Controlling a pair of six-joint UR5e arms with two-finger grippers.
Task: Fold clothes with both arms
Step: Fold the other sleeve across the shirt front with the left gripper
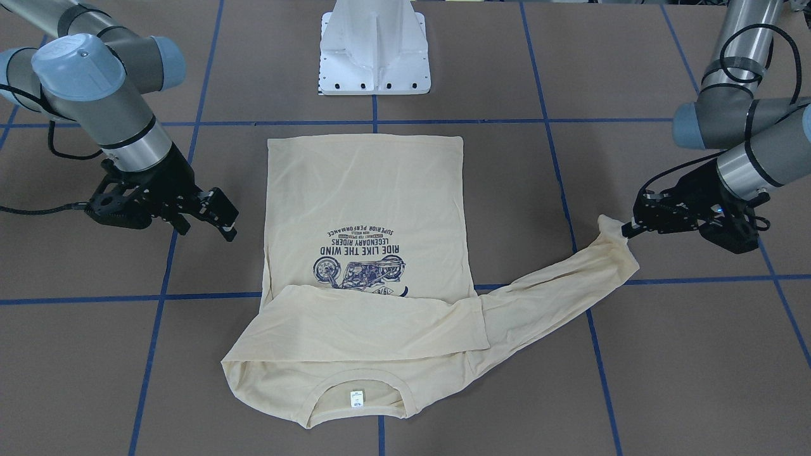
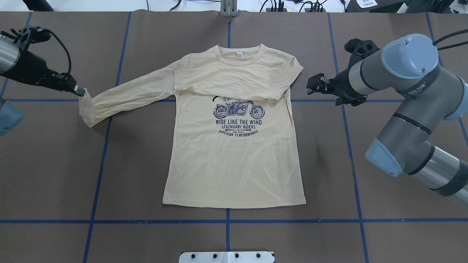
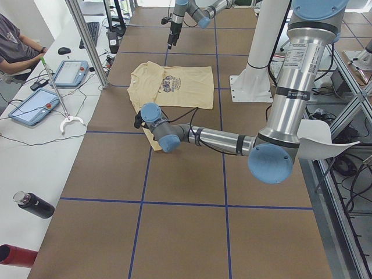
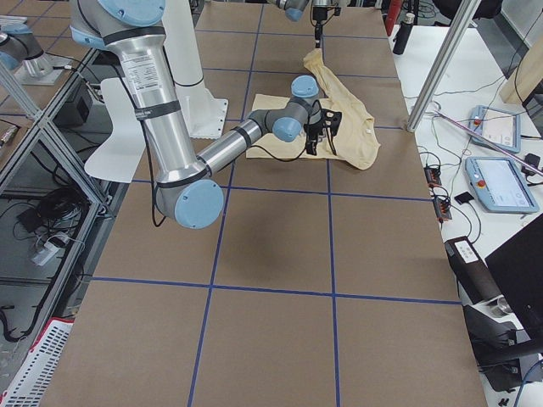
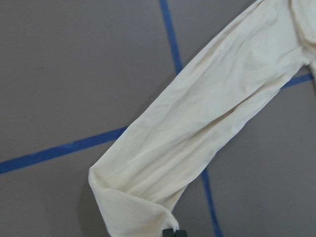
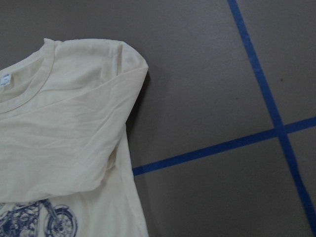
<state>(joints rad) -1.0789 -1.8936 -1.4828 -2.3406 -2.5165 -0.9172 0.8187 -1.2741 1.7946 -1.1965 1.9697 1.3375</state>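
The cream-yellow shirt (image 2: 234, 157) lies flat on the table, print up, collar at the far side. One sleeve is folded across the chest (image 2: 226, 82). The other sleeve (image 2: 128, 95) stretches out toward my left arm. My left gripper (image 2: 81, 92) is shut on that sleeve's cuff (image 1: 613, 229) and holds it slightly raised; the sleeve fills the left wrist view (image 5: 197, 133). My right gripper (image 2: 313, 84) is open and empty, just beside the shirt's shoulder (image 6: 123, 64), apart from the cloth; it also shows in the front view (image 1: 222, 218).
The white pedestal base (image 1: 374, 47) stands at the table's near edge behind the hem. Blue tape lines (image 2: 226, 221) grid the brown table. A side bench with tablets (image 3: 32, 107) and a seated person (image 3: 14, 43) lies beyond the far edge.
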